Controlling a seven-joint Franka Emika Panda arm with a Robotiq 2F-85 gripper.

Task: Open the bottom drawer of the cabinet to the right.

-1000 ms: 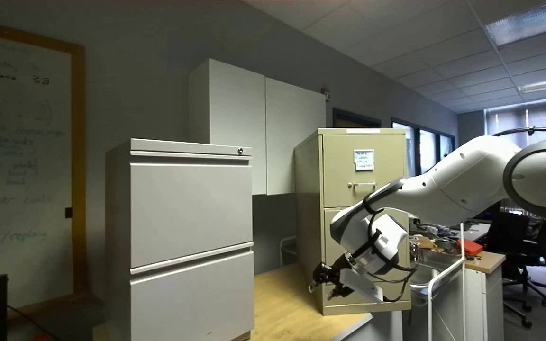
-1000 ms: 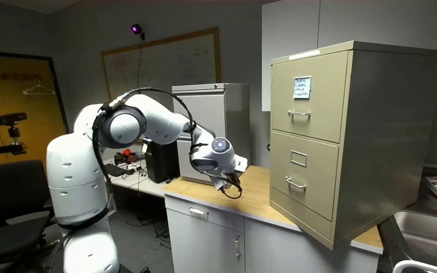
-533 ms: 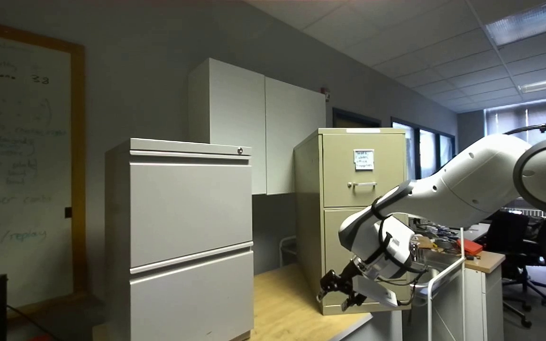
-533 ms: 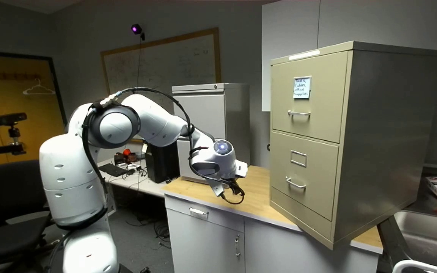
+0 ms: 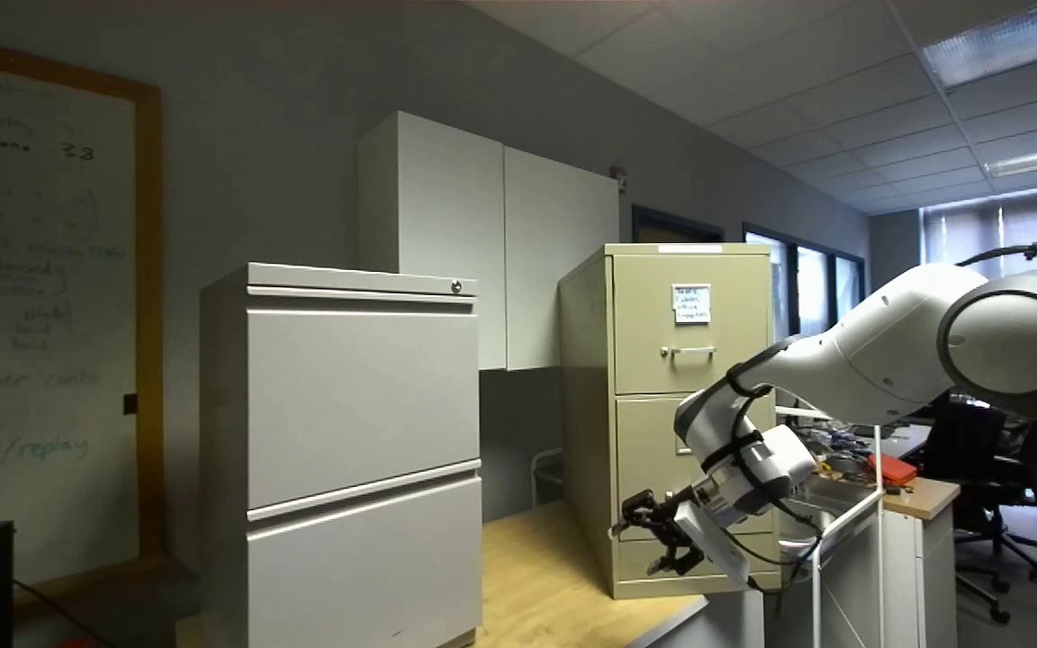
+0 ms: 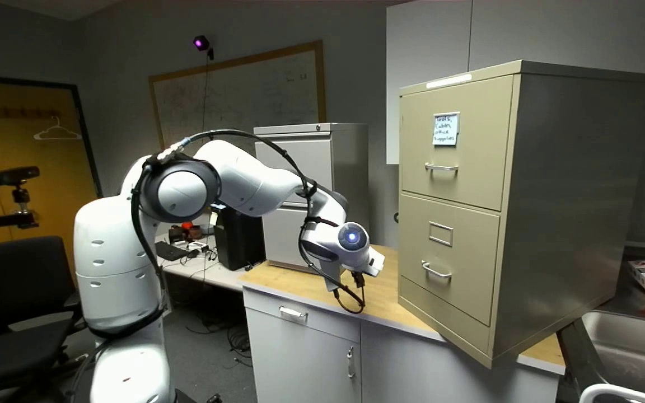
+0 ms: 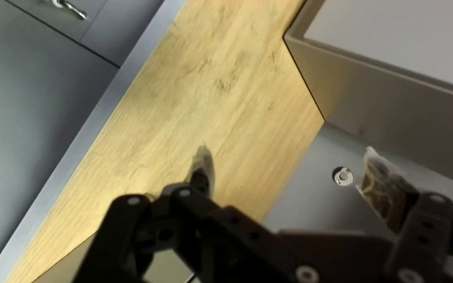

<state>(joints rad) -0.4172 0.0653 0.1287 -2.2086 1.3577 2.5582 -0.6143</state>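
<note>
The beige-tan metal bottom drawer [image 6: 464,258], with its silver metal handle [image 6: 436,272], is sitting closed low in a tall beige-tan metal filing cabinet [image 6: 535,207], which is standing on a light wood countertop [image 7: 214,114]. A black two-fingered gripper [image 7: 287,161] is hovering apart from the handle, spread wide, holding nothing. A light-grey two-drawer metal cabinet [image 5: 363,405] is standing on the countertop too.

Open air separates the claw [image 5: 635,549] from the bottom drawer [image 6: 461,254].
</note>
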